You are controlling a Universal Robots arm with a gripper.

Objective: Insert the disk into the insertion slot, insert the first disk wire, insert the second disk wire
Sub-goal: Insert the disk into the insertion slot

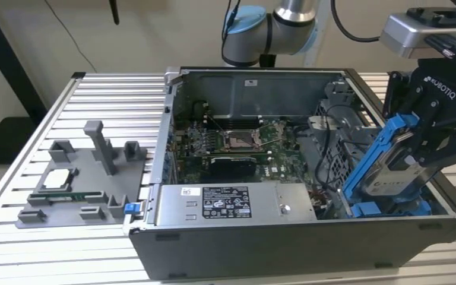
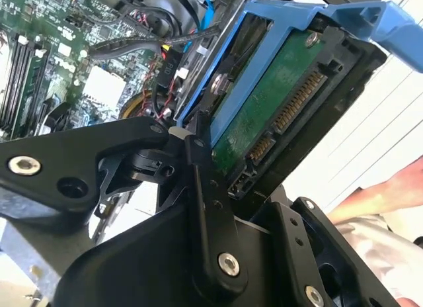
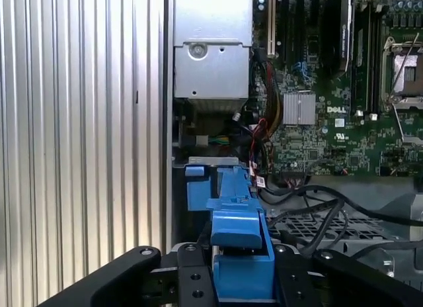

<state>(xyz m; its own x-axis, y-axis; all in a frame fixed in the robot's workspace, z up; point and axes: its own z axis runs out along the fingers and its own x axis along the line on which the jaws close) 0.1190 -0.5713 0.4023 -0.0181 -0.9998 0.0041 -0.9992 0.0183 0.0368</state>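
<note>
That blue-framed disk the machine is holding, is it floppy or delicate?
Probably stiff: the disk sits tilted in the fingers without sagging. Likely fairly heavy for its size, being metal-cased. Its exposed green circuit board looks delicate.

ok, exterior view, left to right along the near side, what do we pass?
grey fixture plate → power-supply box in the open case → the disk, blue-framed and tilted, clamped by the gripper
</note>
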